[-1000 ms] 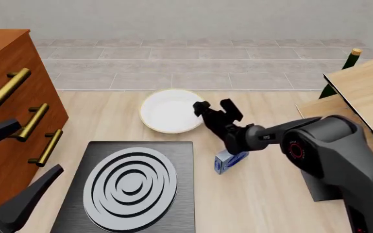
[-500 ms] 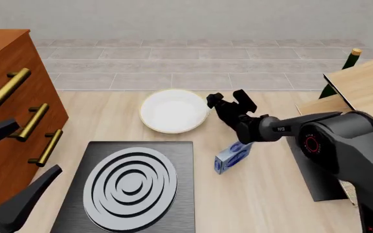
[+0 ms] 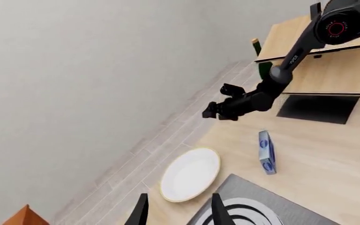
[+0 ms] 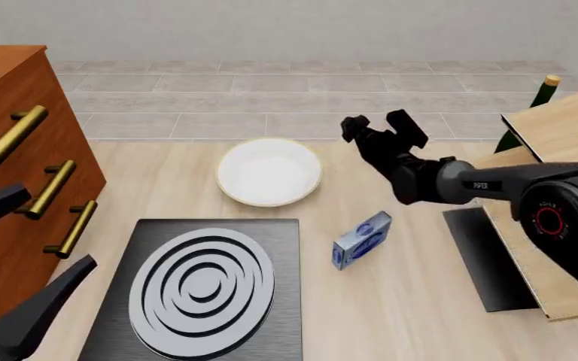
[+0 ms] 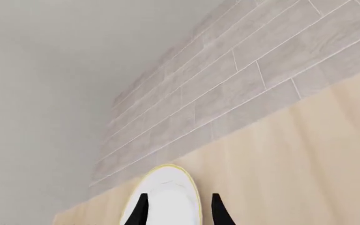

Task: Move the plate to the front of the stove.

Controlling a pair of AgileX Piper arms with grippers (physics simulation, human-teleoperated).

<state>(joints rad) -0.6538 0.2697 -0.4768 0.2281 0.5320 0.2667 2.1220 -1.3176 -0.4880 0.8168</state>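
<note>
Left pincer [image 4: 28,263] spread wide near the camera, the stove [image 4: 201,289] flat on the table [image 4: 409,301] — beyond it sits the plate [image 4: 268,171], and the right pincer [image 4: 381,125] hovers spread, holding nothing.

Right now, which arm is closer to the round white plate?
Right. Its fingers hover just right of the round white plate; the left fingers sit nearer the camera, by the wooden drawers.

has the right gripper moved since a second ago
Yes. The right gripper has lifted up and to the right, away from the plate; it was at the plate's right rim, and is now clear of it.
</note>
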